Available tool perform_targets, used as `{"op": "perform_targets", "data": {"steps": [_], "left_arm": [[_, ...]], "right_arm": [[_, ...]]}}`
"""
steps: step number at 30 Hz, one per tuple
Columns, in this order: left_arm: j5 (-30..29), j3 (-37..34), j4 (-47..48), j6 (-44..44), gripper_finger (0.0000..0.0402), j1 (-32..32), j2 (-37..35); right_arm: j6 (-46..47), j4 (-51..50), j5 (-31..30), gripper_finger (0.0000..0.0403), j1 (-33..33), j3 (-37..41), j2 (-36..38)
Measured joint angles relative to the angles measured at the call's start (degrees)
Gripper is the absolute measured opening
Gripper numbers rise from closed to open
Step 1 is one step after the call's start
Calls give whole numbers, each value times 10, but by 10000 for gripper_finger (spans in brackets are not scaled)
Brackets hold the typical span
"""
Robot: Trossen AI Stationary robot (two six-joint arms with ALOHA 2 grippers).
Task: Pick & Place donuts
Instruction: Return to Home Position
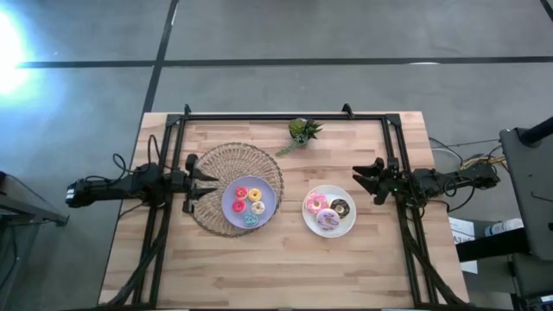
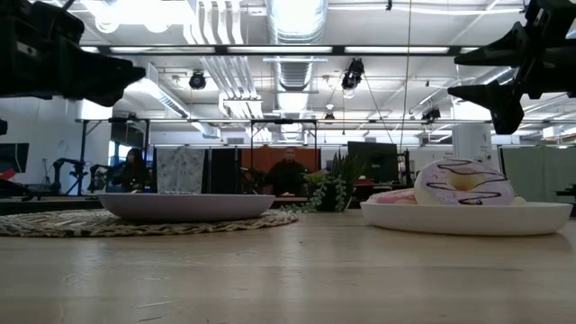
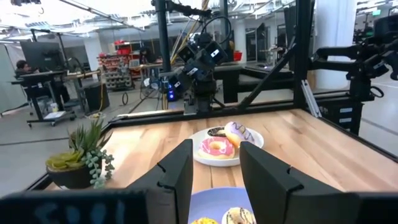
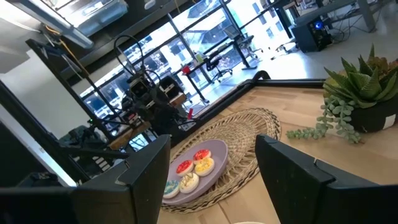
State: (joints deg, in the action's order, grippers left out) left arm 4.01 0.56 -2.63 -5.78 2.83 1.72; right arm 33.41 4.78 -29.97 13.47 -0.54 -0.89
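Several small donuts, red, yellow, white and teal, lie on a lavender plate; they also show in the right wrist view. Three larger donuts, pink-sprinkled, chocolate and pale pink with dark drizzle, lie on a white plate. My left gripper hangs open above the lavender plate's left side, with its fingers apart. My right gripper hangs open above and to the right of the white plate, with its fingers apart. Neither touches anything.
The lavender plate rests on a round woven mat. A small green potted plant stands near the table's far edge. A black frame runs along the far and side edges. Bare wood lies toward the near edge.
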Motion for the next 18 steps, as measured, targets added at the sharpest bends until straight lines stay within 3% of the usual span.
{"op": "perform_targets", "data": {"steps": [18], "left_arm": [[0, 0, 2, 0, 108, 0, 7]], "right_arm": [[0, 1, 2, 228, 0, 0, 1]]}}
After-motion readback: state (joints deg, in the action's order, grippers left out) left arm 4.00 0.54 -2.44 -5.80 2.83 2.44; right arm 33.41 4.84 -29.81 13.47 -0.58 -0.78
